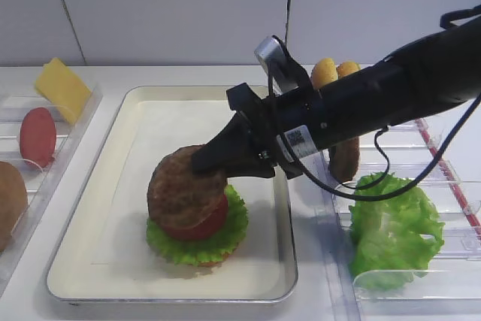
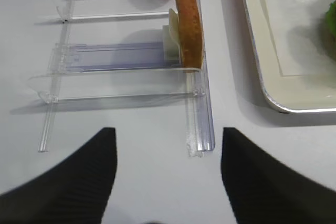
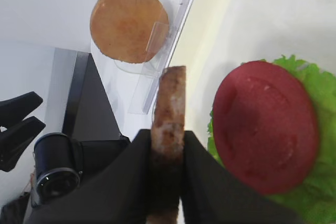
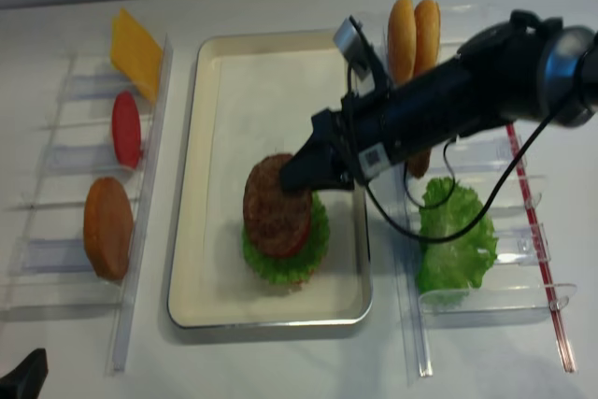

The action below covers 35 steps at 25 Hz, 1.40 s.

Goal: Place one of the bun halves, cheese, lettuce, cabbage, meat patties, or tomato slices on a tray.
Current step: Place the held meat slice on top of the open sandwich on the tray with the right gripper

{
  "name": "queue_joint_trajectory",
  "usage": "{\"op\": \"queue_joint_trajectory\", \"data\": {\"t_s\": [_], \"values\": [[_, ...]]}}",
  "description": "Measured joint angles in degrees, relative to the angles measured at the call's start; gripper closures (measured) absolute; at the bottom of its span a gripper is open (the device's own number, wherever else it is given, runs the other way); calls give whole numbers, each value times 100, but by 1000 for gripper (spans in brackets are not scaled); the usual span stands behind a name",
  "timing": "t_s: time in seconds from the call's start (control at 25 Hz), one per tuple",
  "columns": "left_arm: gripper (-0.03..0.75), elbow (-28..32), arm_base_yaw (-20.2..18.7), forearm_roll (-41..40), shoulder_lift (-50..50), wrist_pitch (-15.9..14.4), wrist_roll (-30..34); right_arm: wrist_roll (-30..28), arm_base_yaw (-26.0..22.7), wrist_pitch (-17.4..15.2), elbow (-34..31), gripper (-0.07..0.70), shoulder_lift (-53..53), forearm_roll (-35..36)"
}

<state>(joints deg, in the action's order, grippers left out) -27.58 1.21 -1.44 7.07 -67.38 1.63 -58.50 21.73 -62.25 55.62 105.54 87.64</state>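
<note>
Holding a meat patty [image 1: 183,189] by its edge, our right hand [image 1: 214,162] is clenched on it at about two o'clock of the disc, and the patty hangs tilted just over the stack on the tray [image 1: 90,208]. That stack sits toward the tray's six o'clock side: ruffled green lettuce [image 1: 225,237] at the bottom, a smooth red tomato slice [image 3: 265,127] on it, with what may be a bun just showing beneath. We judge the placement nearly done; what is left is to lay the patty flat on the tomato and let go. The patty is dark brown, round and grainy, and from the wrist we see its rough edge pinched between the black fingers. Our left hand [image 2: 168,177] hangs released over the desk [image 2: 131,124] beside a clear rack, grasping nothing.
</note>
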Motion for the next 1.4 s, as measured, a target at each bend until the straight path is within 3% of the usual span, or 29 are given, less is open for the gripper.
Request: {"op": "queue_joint_trajectory", "data": {"t_s": [0.48, 0.8, 1.4], "values": [[286, 0, 0, 0, 0, 0, 0, 51, 0, 0, 12, 463, 323, 207], [286, 0, 0, 0, 0, 0, 0, 143, 0, 252, 15, 463, 323, 207], [286, 0, 0, 0, 0, 0, 0, 186, 0, 119, 65, 463, 603, 266]]}}
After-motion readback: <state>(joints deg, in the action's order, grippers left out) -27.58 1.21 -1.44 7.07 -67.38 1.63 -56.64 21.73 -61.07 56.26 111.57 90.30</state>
